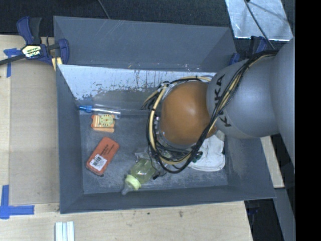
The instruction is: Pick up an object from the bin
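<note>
Nearest thing to the wrist: small yellow-green item (136, 176), kind unclear, maybe a little bottle; lying tilted on the bin (150, 39) floor, close to the front wall (bottom of the view), about mid-width; its upper right end runs under the dark end of the wrist, so contact can't be judged.

Jaws: hidden under the orange cover (183, 114); cannot tell whether open or closed, nor whether anything is in them.

Cover sits low over the floor's right-of-centre area; yellow and black cables (152, 129) loop round its left and lower side; grey arm (261, 99) comes in over the right wall.

White crumpled cloth or bag (214, 155) lies near the front right corner, partly under the cover.

Flat red-orange pack (102, 156) with a barcode label lies toward the front left corner, well apart from the yellow-green item.

Small orange box (103, 123) with a pale face lies just beyond that pack, by the left wall.

Clear plastic bag (108, 108) with a blue strip lies at the far left corner, against the foot of the far wall.
</note>
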`<control>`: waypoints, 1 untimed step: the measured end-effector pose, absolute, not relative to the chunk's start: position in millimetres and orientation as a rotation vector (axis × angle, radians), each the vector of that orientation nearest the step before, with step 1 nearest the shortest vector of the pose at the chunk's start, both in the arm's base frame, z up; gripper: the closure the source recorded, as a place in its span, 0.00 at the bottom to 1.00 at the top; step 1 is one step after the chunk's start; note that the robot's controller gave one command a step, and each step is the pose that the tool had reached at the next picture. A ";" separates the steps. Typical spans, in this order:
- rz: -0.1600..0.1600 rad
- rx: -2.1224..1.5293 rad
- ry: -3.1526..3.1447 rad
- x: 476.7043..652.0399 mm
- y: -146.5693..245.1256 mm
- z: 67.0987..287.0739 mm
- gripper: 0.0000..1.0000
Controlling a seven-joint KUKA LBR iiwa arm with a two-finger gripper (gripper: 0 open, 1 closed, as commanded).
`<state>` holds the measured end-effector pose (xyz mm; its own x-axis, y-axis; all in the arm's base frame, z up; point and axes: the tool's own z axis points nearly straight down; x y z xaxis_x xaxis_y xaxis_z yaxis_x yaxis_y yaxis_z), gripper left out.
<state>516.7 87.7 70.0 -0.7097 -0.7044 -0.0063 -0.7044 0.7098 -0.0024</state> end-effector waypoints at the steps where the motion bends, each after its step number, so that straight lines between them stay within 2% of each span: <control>1: 0.002 -1.195 2.903 515.4 87.5 74.7 1.00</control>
